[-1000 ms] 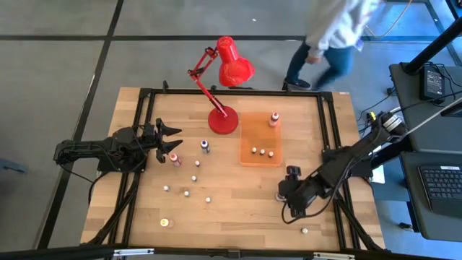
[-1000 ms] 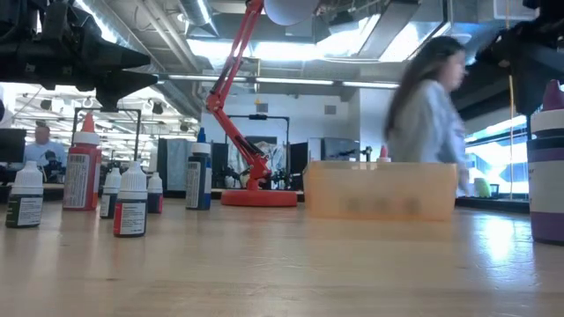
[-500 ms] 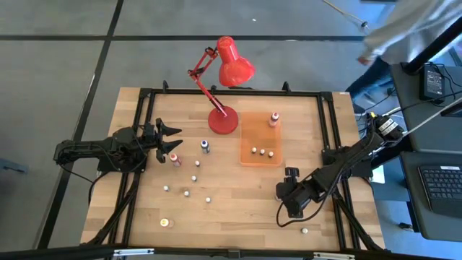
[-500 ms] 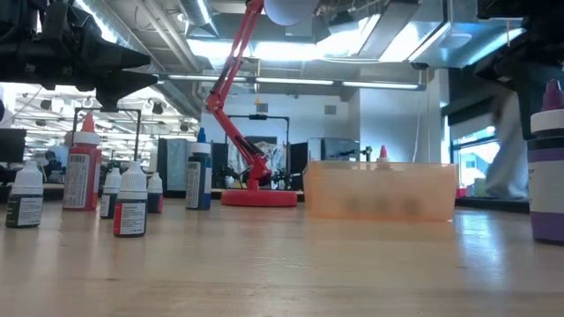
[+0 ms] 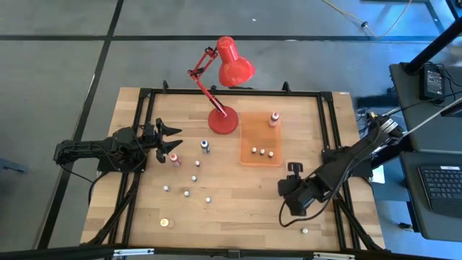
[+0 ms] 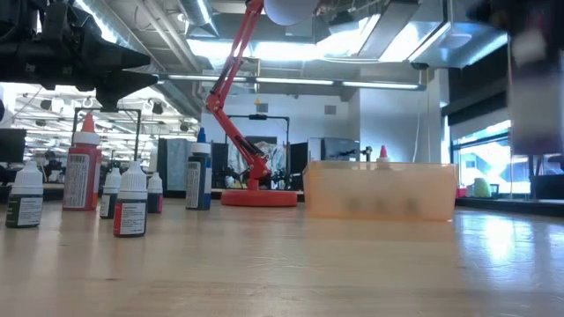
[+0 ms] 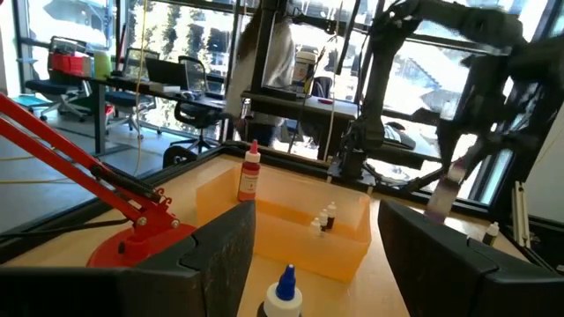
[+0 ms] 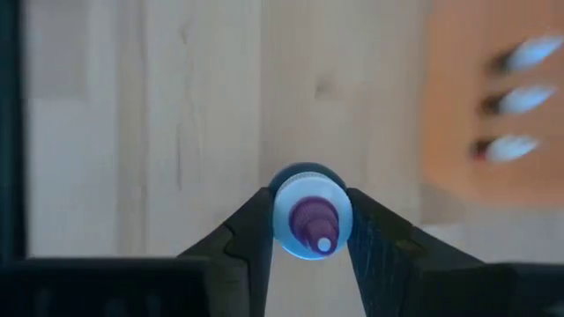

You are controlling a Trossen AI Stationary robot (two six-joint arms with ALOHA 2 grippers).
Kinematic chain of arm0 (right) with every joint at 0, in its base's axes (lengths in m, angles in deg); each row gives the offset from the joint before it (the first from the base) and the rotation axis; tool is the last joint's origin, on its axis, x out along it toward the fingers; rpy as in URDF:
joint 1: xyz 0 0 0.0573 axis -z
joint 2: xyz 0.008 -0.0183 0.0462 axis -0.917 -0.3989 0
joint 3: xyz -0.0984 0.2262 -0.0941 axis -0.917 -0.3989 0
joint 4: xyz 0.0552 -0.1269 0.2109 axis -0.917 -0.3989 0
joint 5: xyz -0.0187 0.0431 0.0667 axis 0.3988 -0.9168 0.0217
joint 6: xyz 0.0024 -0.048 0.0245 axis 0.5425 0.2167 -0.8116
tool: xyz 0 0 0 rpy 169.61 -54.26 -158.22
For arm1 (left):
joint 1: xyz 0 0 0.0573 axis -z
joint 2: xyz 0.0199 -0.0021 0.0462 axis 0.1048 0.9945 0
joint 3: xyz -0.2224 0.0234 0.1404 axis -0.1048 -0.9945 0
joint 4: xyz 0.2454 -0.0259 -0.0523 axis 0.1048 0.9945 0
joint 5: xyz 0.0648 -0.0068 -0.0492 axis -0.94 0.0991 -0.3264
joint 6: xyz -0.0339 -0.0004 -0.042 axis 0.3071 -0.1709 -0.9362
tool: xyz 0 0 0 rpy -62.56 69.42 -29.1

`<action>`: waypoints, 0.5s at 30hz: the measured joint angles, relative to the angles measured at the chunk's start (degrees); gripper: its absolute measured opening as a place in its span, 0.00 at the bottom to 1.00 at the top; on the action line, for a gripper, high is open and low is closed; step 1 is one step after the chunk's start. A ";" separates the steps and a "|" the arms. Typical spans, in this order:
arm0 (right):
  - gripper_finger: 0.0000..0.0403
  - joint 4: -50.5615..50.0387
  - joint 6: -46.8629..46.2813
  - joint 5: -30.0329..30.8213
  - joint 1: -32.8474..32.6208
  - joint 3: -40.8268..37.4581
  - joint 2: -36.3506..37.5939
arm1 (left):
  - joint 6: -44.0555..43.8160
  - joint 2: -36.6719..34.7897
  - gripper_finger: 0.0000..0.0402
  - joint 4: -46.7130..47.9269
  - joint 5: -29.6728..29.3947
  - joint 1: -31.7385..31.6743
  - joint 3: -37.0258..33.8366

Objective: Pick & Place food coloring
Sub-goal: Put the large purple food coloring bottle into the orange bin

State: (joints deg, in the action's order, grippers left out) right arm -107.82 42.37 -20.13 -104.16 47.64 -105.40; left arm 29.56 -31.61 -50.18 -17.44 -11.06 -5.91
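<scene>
On my right wrist camera the right gripper (image 8: 307, 231) has both fingers (image 8: 249, 231) pressed against a purple-tipped bottle (image 8: 308, 217), clamped on its white-and-blue cap. From above, that gripper (image 5: 292, 175) sits just off the orange tray (image 5: 249, 160), toward the table's right front. In the low view the bottle (image 6: 536, 88) is a blur above the table.

My left gripper (image 5: 169, 141) waits over the table's left side, fingers (image 7: 220, 264) spread wide and holding nothing, beside a red bottle (image 5: 175, 159).

4 bottles stand in the tray, others loose on the wood. Labels show but I can't read them.
</scene>
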 joint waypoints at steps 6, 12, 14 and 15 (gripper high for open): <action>0.30 -8.25 5.96 19.66 3.99 9.76 1.94 | 1.29 0.00 0.58 0.01 0.00 0.00 -0.01; 0.30 -6.23 18.95 12.08 18.34 8.62 4.54 | 2.05 0.01 0.58 0.01 0.00 0.00 0.01; 0.30 -3.60 23.41 8.97 24.01 7.89 4.68 | 2.03 0.00 0.58 0.01 -0.04 0.00 -0.01; 0.30 -2.15 25.53 8.28 26.80 7.68 4.68 | 2.08 0.00 0.58 0.01 -0.14 0.00 -0.01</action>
State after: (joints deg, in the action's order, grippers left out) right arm -109.96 67.91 -11.85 -77.36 55.32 -100.71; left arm 31.64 -31.61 -50.17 -17.57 -11.06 -5.92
